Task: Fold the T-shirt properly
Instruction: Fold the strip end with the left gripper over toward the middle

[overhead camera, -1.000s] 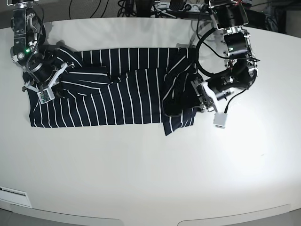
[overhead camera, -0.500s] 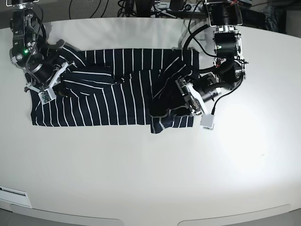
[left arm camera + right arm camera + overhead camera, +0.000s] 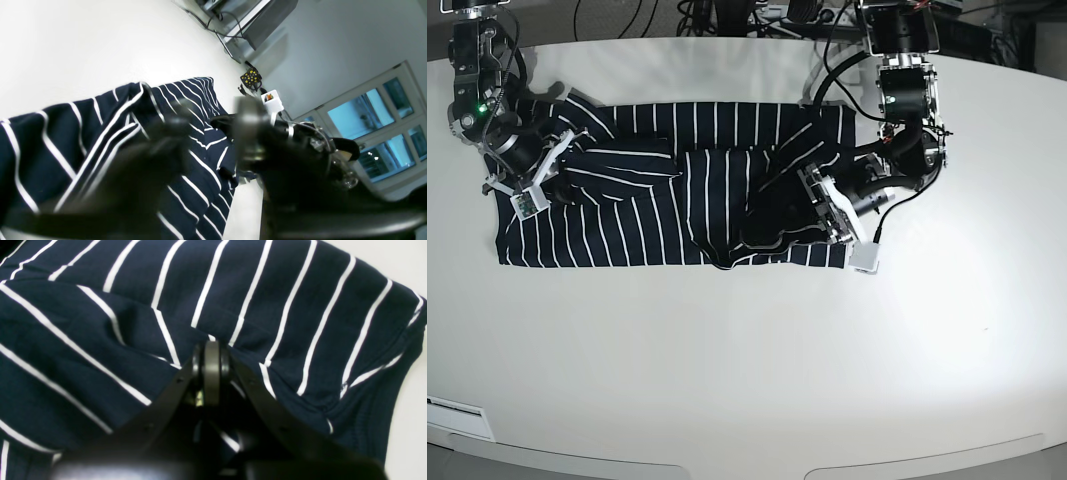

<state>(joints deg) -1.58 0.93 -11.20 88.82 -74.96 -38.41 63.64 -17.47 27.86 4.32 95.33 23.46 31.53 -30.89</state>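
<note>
Navy white-striped cotton T-shirt (image 3: 677,195) lies spread along the white table's (image 3: 747,360) far edge, half folded. Right gripper (image 3: 211,365) is clamped on cloth; left gripper (image 3: 822,205) sits at the bunched end, grip unclear. Next: flatten that bunch.

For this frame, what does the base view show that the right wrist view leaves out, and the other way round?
Only the base view shows the whole T-shirt spread across the white table, both arms, and the left claw at the shirt's bunched end, with cables at the table's far edge. Only the right wrist view shows, close up, the right claw shut, its tips pinching a fold of the cloth, with wrinkles running out from the pinch. Both show the dark shirt with thin white stripes and a bit of white table beside it.
</note>
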